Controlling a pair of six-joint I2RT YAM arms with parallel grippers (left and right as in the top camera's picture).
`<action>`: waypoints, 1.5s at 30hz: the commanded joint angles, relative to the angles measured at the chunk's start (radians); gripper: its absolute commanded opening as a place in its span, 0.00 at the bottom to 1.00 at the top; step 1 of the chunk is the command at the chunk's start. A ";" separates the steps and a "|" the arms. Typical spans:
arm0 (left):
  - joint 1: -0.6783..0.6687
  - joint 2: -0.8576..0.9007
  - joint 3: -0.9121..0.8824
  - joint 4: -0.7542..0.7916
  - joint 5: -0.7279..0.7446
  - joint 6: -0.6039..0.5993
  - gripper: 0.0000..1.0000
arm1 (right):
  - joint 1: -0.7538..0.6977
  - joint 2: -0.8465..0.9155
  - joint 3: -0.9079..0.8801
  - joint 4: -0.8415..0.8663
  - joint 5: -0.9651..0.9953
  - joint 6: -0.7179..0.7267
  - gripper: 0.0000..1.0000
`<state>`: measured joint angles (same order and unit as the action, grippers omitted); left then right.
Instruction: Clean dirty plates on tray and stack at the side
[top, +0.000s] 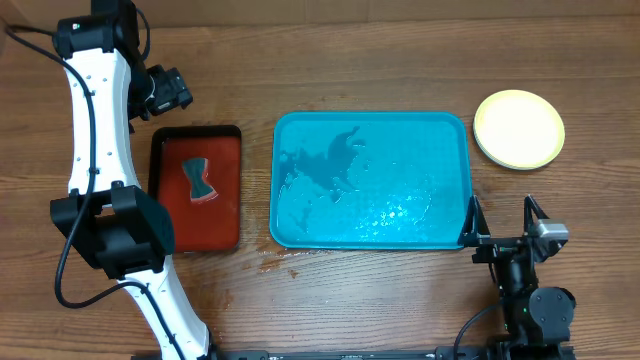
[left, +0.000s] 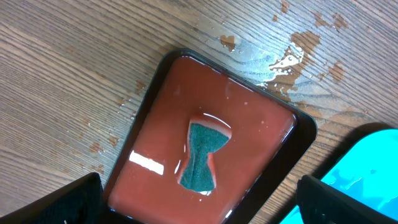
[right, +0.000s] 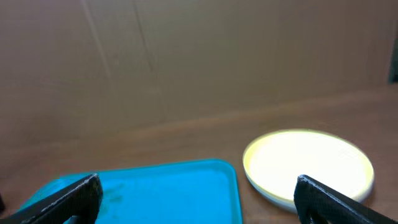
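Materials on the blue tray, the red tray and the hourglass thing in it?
Blue tray: likely moulded plastic, glossy; rounded rim, wet sheen. Red tray: probably plastic too, smooth floor, black rim, bright glare under liquid. Hourglass piece: seemingly a sponge, matte dark-green, coarse face.

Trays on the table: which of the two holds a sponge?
The smaller red tray with the black rim, beside the large turquoise tray. A dark teal sponge lies in it; the turquoise one shows only wet patches.

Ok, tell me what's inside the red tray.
A dark teal, hourglass-shaped sponge lies in the middle of the red tray, sitting in shallow liquid. The tray floor beneath the sponge is covered.
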<state>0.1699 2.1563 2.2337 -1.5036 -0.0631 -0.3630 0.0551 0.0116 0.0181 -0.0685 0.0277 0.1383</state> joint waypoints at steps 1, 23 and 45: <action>-0.007 0.002 0.007 -0.002 0.002 0.001 1.00 | 0.008 -0.009 -0.010 -0.011 0.017 -0.016 1.00; -0.007 0.002 0.007 -0.002 0.002 0.001 1.00 | 0.008 -0.009 -0.010 -0.012 0.016 -0.014 1.00; -0.060 -0.194 -0.106 0.164 -0.014 0.103 1.00 | 0.008 -0.009 -0.010 -0.012 0.016 -0.014 1.00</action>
<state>0.1497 2.1166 2.1929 -1.4006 -0.0669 -0.3218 0.0551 0.0120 0.0181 -0.0856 0.0334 0.1299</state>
